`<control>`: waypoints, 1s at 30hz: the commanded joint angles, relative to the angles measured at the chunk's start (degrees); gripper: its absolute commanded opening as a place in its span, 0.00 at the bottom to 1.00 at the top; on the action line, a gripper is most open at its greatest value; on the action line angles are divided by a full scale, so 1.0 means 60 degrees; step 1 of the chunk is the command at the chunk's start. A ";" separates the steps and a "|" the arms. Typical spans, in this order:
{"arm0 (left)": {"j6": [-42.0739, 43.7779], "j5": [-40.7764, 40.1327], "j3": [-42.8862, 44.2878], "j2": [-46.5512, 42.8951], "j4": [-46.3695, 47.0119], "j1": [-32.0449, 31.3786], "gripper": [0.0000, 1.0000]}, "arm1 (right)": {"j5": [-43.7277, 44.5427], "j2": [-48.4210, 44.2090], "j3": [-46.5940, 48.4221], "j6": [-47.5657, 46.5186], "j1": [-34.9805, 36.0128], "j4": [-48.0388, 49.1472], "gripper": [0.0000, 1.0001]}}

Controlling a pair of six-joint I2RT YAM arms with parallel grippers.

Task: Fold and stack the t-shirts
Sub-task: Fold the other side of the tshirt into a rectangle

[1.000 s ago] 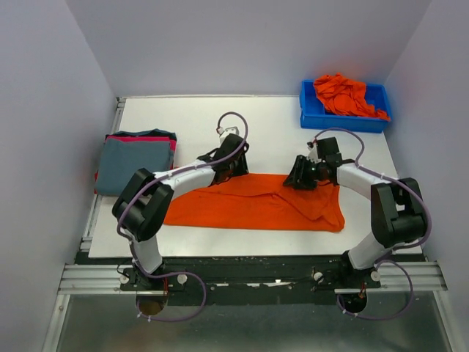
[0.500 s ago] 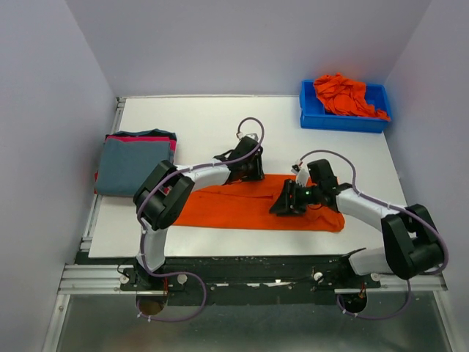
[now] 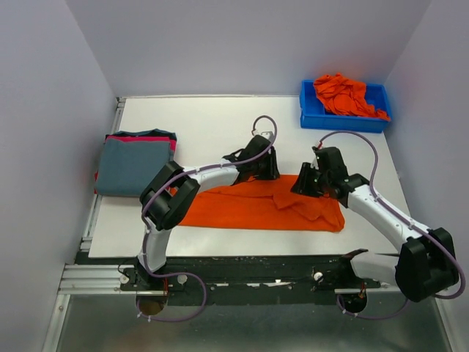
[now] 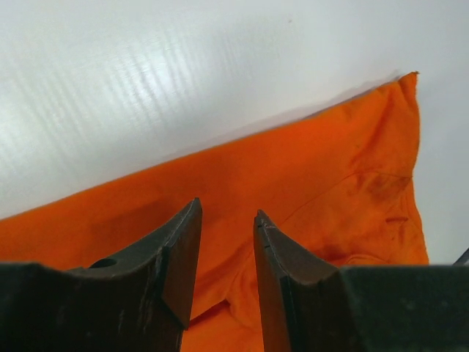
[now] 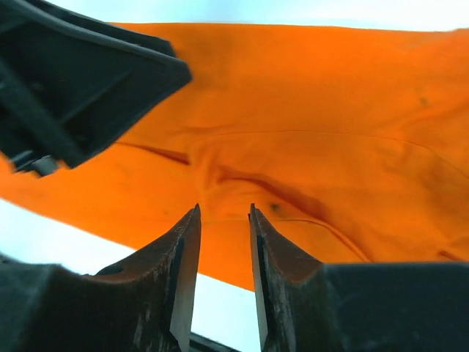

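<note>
Where two arms [image 3: 212, 173] reach, one t-shirt [image 3: 242, 210] — orange

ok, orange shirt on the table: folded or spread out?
Not folded compact: the orange shirt lies as a long flat band on the table, unlike the folded stack at left.

White table [image 3: 198, 121] between pale lilac walls [image 3: 242, 44].

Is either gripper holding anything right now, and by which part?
Nothing held: both the left gripper and right gripper hover with jaws parted over the orange t-shirt.
</note>
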 commanded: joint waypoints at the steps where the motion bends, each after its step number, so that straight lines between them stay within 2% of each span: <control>1: 0.0141 0.0636 0.0829 0.0657 0.0314 -0.0356 0.45 | 0.1590 0.0358 -0.0315 -0.0142 -0.0013 -0.0455 0.40; 7: 0.0199 0.0753 0.1386 0.1288 0.0066 -0.0415 0.44 | 0.2220 0.1105 -0.0300 -0.0171 -0.0013 -0.0162 0.41; 12: 0.0375 0.0550 0.0994 0.0808 0.0226 -0.0459 0.45 | 0.2790 0.1648 0.0241 0.0107 -0.0114 -0.0249 0.21; 15: 0.0769 -0.0254 0.0597 0.0075 -0.0050 -0.0532 0.45 | 0.2631 0.1575 0.0359 0.0122 -0.0553 -0.0147 0.01; 18: 0.1414 -0.1191 0.0363 -0.0585 -0.0548 -0.0766 0.45 | 0.2164 0.1706 0.0330 0.0166 -0.1168 0.0043 0.01; 21: 0.2233 -0.1400 0.0084 -0.0995 -0.0535 -0.1117 0.48 | 0.1417 0.2072 0.0213 0.0385 -0.1740 0.0321 0.01; 30: 0.4358 -0.0244 0.0433 -0.0529 -0.0432 -0.1967 0.62 | -0.1118 0.2922 -0.0797 0.0986 -0.3205 0.2634 0.01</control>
